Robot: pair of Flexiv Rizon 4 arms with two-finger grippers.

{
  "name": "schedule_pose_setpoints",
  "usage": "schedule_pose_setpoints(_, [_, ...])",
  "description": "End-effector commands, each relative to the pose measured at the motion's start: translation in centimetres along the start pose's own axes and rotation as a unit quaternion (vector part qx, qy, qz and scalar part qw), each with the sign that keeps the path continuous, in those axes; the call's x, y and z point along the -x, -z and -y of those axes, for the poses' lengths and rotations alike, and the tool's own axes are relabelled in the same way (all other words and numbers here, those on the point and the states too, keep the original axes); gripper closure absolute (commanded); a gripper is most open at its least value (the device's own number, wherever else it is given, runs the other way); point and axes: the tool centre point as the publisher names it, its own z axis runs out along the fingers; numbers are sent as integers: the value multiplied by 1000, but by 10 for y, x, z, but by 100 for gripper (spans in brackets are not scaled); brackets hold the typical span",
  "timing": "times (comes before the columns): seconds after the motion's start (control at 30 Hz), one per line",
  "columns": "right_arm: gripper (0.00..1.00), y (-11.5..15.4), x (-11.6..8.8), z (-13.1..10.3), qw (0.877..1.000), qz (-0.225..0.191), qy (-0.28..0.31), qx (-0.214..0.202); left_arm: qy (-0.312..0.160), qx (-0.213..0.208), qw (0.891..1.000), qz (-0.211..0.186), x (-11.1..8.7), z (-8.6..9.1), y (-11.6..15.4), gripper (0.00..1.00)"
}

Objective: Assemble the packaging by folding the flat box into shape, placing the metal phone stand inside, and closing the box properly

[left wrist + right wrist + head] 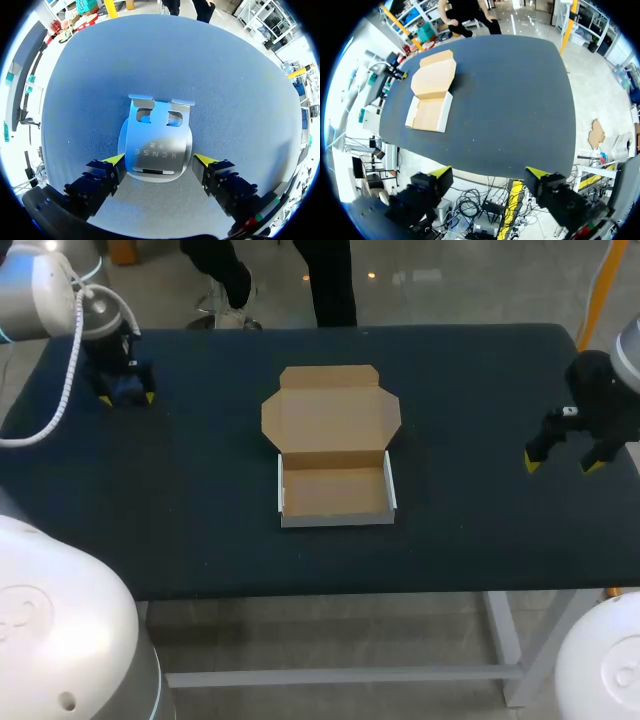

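The metal phone stand lies flat on the dark table, folded, between the fingers of my left gripper. The yellow tips sit right at its two side edges, jaws wide; I cannot see a firm pinch. In the head view that left gripper is at the far left of the table and hides the stand. The cardboard box sits mid-table, its tray folded up and its lid lying flat behind. My right gripper hangs open and empty above the table's right end, far from the box.
The dark table is bare around the box, with wide free cloth between box and either gripper. Its front edge runs close before the tray. My right gripper hangs inside the table's edge.
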Motion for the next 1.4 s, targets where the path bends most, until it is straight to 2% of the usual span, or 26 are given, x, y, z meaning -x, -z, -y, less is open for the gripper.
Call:
schedule_pose_setpoints(0.03, [0,3,0,0,1000,0,0,-3,0,7,1000,1,0,7,-4,13])
schedule_pose_setpoints(0.43, [0,3,0,0,1000,0,0,-3,-1,7,1000,5,1,15,-7,20])
schedule_pose_setpoints(0.77, [0,3,0,0,1000,0,0,-3,-1,6,1000,10,2,20,-9,18])
schedule_pose_setpoints(1.0, [0,3,0,0,1000,0,0,-3,-1,7,1000,13,2,23,-11,23])
schedule_pose_setpoints(1.03, [0,3,0,0,1000,0,0,-3,-1,6,1000,13,2,24,-11,29])
schedule_pose_setpoints(1.1, [0,3,0,0,1000,0,0,-3,-1,6,1000,14,2,24,-11,53])
schedule_pose_setpoints(1.13, [0,3,0,0,1000,0,0,-3,-1,6,1000,15,2,25,-11,58])
schedule_pose_setpoints(1.17, [0,3,0,0,1000,0,0,-3,-1,6,1000,15,2,25,-11,70])
schedule_pose_setpoints(1.2, [0,3,0,0,1000,0,0,-3,-1,6,1000,15,2,25,-11,95])
schedule_pose_setpoints(1.23, [0,3,0,0,1000,0,0,-3,-1,5,1000,15,2,25,-11,100])
schedule_pose_setpoints(1.4, [0,3,0,0,1000,0,0,-3,1,-1,1000,12,2,23,-9,100])
